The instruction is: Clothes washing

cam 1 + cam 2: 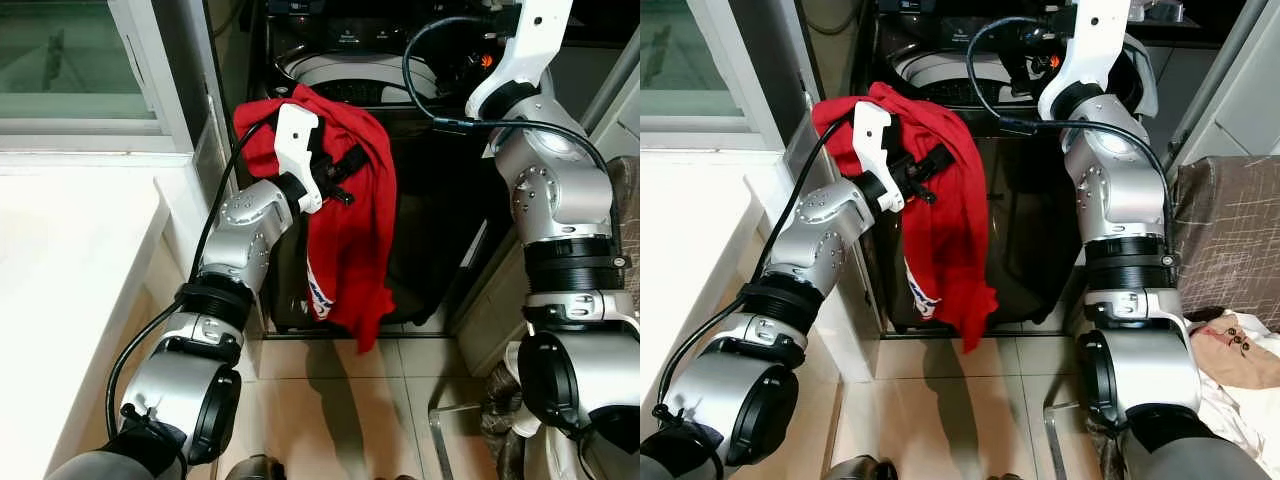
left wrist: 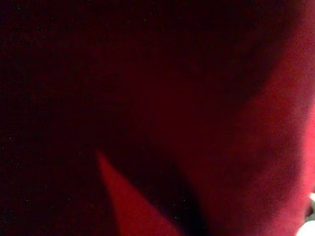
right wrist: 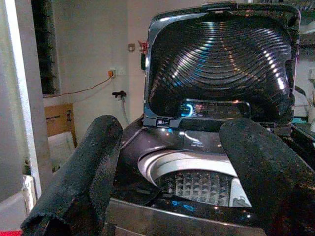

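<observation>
Two arms raised before a top-loading washing machine (image 3: 197,162) with its lid (image 3: 221,54) stood upright. Left gripper (image 1: 335,180) held up at the machine's front edge, wrapped in a red garment (image 1: 350,250); hung from the jaws and draped down over the dark front panel, one white-and-blue printed patch near the lower hem. Those jaws were clenched on the cloth; seen from the left wrist as dark red fabric (image 2: 256,147) pressed close. Right gripper (image 3: 167,167) lifted higher, above the open tub, jaws spread wide apart and grasping nothing, with the white drum rim (image 3: 152,164) and ribbed drum floor between the two black fingers (image 3: 83,172).
</observation>
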